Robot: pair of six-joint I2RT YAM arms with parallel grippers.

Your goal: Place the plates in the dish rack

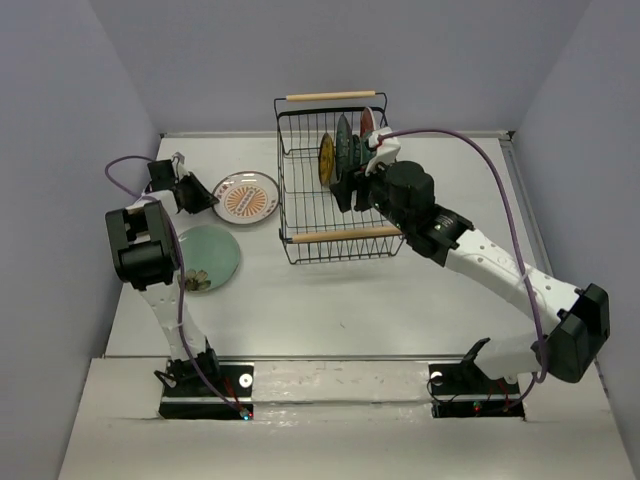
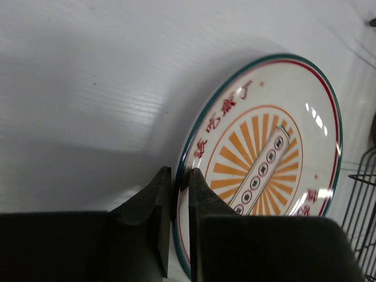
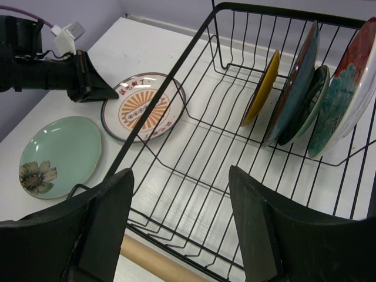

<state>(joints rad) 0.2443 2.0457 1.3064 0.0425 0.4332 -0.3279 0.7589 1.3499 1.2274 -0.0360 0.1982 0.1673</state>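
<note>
Plates: four stand on edge at the far end of the dish rack (image 1: 320,215): amber-yellow plate (image 3: 261,88), blue-teal plate (image 3: 292,82), dark teal plate (image 3: 305,106), red plate (image 3: 346,82). We see the white plate (image 2: 264,135) just left of the rack with the left gripper (image 2: 178,176) pinched onto its rim, and the mint plate (image 3: 59,153) further left. The right gripper (image 3: 180,176) hangs over the rack's near half, spread wide and empty.

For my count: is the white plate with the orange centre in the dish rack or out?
Out. The white plate lies on the table left of the dish rack, its rim pinched by the left hand.
</note>
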